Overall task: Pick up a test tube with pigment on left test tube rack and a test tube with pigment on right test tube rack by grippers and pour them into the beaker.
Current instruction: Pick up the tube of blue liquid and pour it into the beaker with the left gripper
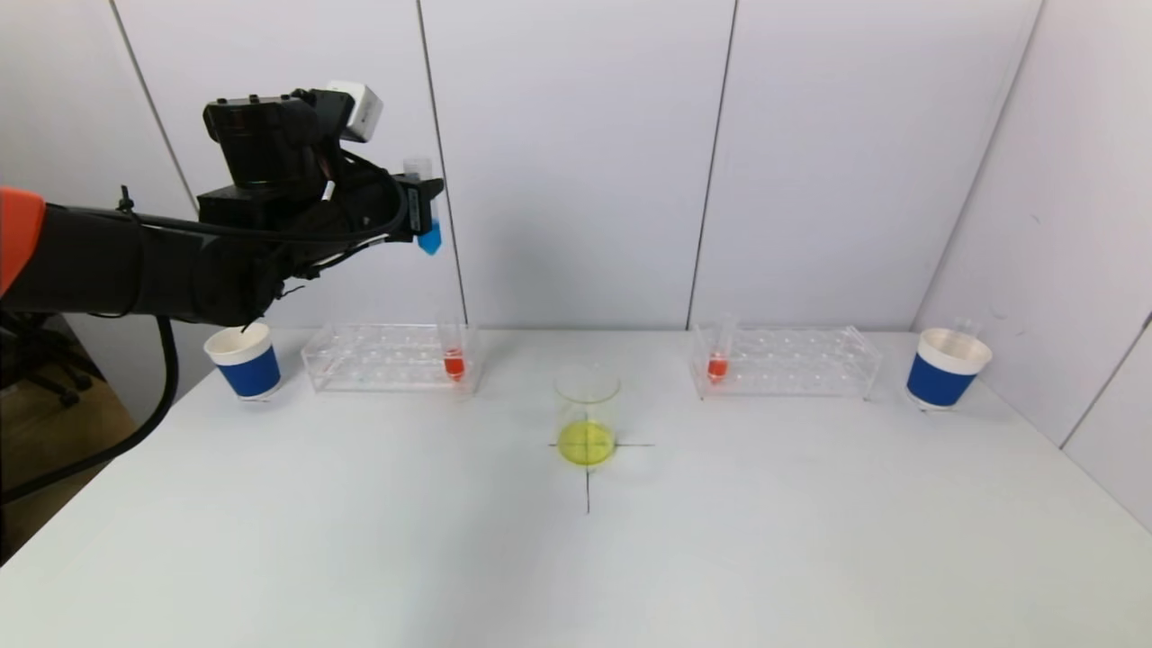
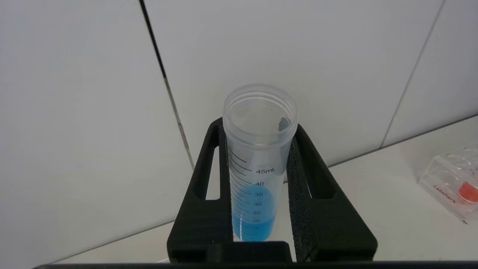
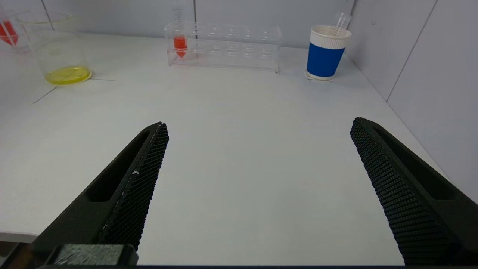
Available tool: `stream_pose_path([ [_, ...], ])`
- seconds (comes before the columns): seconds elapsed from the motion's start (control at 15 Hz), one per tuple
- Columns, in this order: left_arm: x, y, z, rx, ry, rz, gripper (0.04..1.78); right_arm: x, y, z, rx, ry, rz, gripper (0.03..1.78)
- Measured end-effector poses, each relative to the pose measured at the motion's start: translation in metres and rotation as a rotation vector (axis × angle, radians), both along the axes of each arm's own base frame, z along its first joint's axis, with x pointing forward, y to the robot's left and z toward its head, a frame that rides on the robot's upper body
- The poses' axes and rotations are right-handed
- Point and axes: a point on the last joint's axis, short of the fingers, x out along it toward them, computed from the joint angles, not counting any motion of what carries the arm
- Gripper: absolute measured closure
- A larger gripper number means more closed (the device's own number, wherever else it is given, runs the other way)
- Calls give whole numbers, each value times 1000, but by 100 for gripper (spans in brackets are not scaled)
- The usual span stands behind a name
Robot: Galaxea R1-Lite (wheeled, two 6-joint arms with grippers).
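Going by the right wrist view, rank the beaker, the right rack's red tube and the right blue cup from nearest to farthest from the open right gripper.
1. Beaker, toward the table's centre.
2. Blue cup, by the side wall, and red tube in the right rack: too close to call.

Right gripper open, low over the table.

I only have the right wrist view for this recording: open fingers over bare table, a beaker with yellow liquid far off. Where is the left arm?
Observer: The left gripper is raised high above the left rack, shut on a tube.
Operator: What's in that tube?
Observer: The held tube carries blue liquid and has no cap.
Operator: Is it tipped toward the beaker?
Observer: No, it stands upright, off to the left of the beaker.
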Motion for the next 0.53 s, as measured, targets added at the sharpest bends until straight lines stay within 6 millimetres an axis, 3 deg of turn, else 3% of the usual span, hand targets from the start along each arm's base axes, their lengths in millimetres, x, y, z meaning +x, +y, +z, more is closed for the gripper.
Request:
stream_pose_path([
  [0.53,-11,-45,-4,72,-3,-256,138,0,0,0,0,0,0,4],
])
